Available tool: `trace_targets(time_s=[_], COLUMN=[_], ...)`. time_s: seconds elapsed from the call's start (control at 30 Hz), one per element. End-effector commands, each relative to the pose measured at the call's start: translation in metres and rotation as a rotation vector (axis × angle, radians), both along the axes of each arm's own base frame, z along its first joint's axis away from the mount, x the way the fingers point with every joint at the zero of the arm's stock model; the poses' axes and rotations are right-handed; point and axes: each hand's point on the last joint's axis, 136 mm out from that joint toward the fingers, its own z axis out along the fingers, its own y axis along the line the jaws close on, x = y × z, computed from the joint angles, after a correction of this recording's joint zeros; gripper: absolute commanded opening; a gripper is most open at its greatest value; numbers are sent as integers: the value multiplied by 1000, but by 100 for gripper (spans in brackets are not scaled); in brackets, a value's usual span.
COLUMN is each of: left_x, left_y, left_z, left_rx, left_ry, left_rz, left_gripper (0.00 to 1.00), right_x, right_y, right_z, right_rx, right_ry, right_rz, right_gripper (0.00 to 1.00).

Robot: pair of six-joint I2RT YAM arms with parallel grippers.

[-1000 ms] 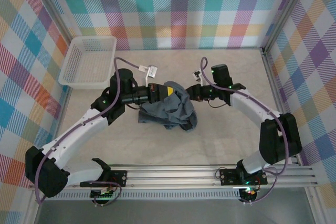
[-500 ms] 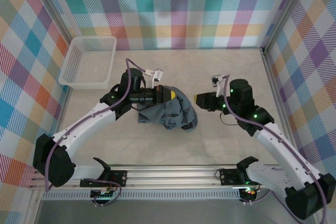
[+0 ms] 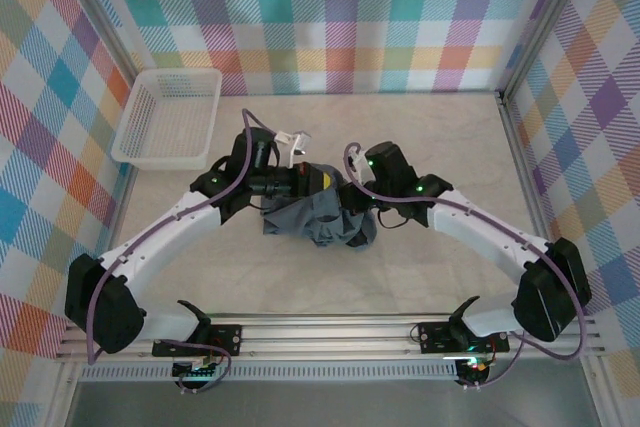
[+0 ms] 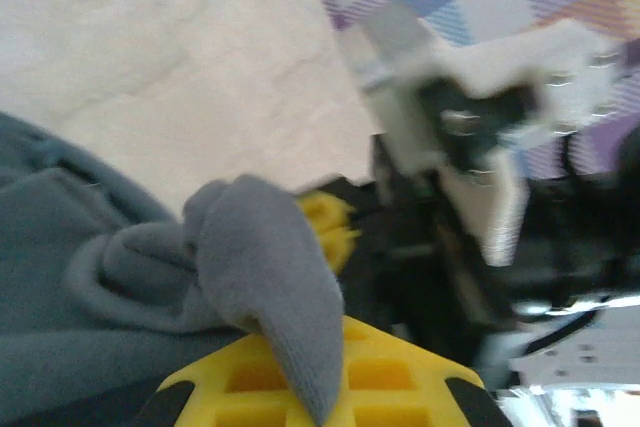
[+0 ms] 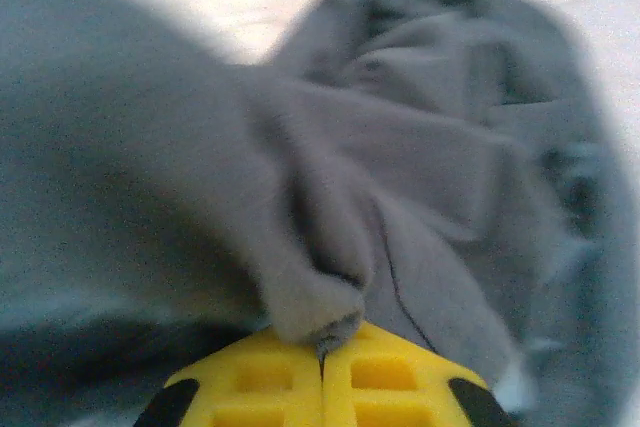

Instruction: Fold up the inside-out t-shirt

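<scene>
At mid-table my left gripper point(image 3: 328, 181) and right gripper point(image 5: 322, 347) each pinch the bunched t-shirt point(image 3: 318, 222); folding is not yet begun.

1. The tabletop point(image 3: 440, 147) is a pale beige surface with faint mottling. In the left wrist view it shows light creases, like a cloth or sheet covering.
2. Plaid-patterned panels in metal frames close it in on the left, far and right sides. A metal rail point(image 3: 340, 332) runs along its near edge.
3. The inside-out t-shirt point(image 3: 322, 219) lies around the middle of the tabletop as a crumpled slate-grey heap, bunched over itself and not spread flat.
4. A white lattice basket point(image 3: 165, 155) sits in the far left corner, close to the left wall and well apart from the t-shirt.
</scene>
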Motion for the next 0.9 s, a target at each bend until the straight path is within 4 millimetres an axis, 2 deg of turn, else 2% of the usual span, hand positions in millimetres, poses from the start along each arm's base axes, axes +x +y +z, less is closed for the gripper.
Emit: trace_targets(time_s=[0.0,0.03,0.07,0.1,0.17,0.23,0.3,0.43,0.5,0.6,0.7,0.8,0.87], left_x=[22,29,33,33,30,22,12,-17,-33,-52,-46,-23,-8], left_y=[65,84,89,85,70,65,73,92,89,73,63,59,54], left_z=[-51,-69,-75,-70,-39,-15,-6,-10,-11,-14,-26,-31,-26], left_rx=[321,356,316,248,117,68,111,253,306,436,573,681,704], left_ry=[-36,16,57,66,-16,-93,-151,-249,-327,-525,-639,-717,-778], left_rz=[180,230,233,208,140,91,72,9,-65,-207,-257,-224,-178], left_gripper=[0,0,1,5,22,36,46,62,70,82,85,85,86], right_x=[-52,-61,-68,-72,-74,-67,-57,-47,-47,-47,-47,-49,-50], right_y=[28,25,22,19,14,11,8,5,6,6,6,6,6], right_z=[94,104,113,119,128,127,122,117,117,117,118,119,119], right_rx=[404,467,513,545,592,606,608,607,604,606,608,610,610], right_ry=[-13,8,30,45,72,73,73,90,95,101,105,112,114], right_rz=[326,378,416,442,478,468,443,434,444,452,458,461,463], right_gripper=[0,0,0,0,0,0,0,0,0,0,0,0,0])
